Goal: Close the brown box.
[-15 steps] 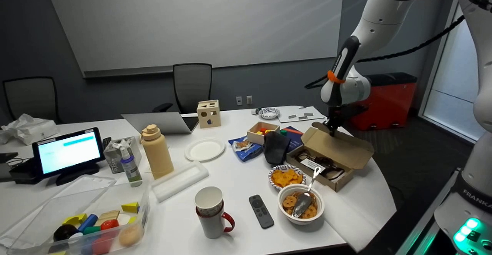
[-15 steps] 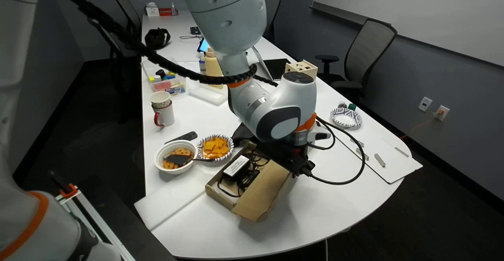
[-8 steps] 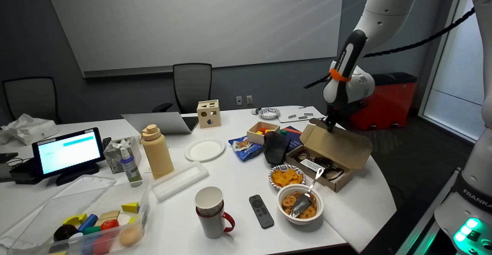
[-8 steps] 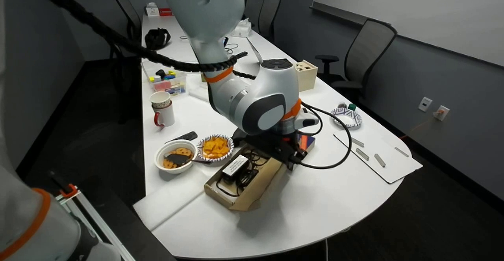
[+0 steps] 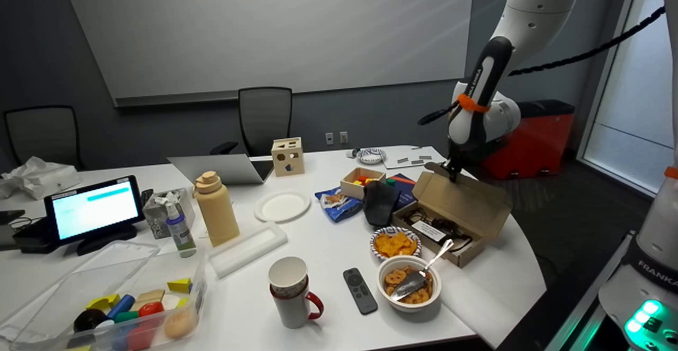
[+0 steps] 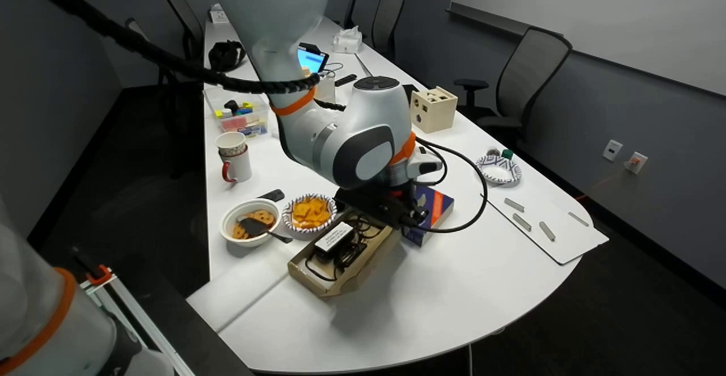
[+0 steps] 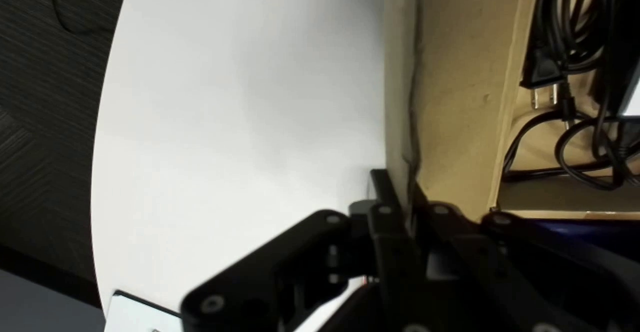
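The brown box shows in both exterior views (image 5: pixel 470 253) (image 6: pixel 306 281). It stands open, with black cables and a black adapter with a white label inside. Its lid (image 5: pixel 471 205) stands raised along the side away from the food bowls. My gripper (image 5: pixel 454 176) is shut on the lid's edge near one end of the box. In the wrist view the two fingers (image 7: pixel 402 192) pinch the cardboard of the lid (image 7: pixel 460 91), one on each side. In an exterior view the gripper body (image 6: pixel 391 211) hides the fingertips and part of the lid.
A white bowl of cookies (image 5: pixel 424 305) with a spoon leaning over its rim and a patterned bowl of chips (image 5: pixel 392 230) stand close beside the box. A black pouch (image 5: pixel 380 203) and a dark blue book (image 6: pixel 434 208) lie at its end. A white sheet (image 5: pixel 476 298) lies alongside.
My gripper has moved toward the bowls, and the lid in it has swung up more upright. The box has slid slightly the same way. The cookie bowl has shifted a little and its spoon has turned.
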You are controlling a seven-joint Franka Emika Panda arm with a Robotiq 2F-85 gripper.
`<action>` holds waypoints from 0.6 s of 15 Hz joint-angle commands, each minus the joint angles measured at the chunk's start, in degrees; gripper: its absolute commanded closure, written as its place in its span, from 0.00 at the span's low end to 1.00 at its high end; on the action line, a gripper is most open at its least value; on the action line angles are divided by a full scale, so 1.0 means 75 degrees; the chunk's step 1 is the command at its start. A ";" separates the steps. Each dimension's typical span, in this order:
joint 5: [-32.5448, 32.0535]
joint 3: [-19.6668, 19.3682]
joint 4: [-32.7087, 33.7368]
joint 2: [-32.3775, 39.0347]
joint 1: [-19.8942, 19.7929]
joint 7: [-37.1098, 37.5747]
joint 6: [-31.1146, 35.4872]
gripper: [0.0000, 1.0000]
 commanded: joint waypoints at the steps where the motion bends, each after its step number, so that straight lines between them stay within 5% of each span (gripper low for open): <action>1: -0.0140 0.0081 -0.0485 -0.0454 0.0094 0.0273 0.0083 0.98; 5: -0.0265 0.0014 -0.0732 -0.0672 0.0293 0.0365 0.0252 0.98; 9: -0.0724 -0.0619 -0.1072 -0.0703 0.0975 0.0533 0.0953 0.98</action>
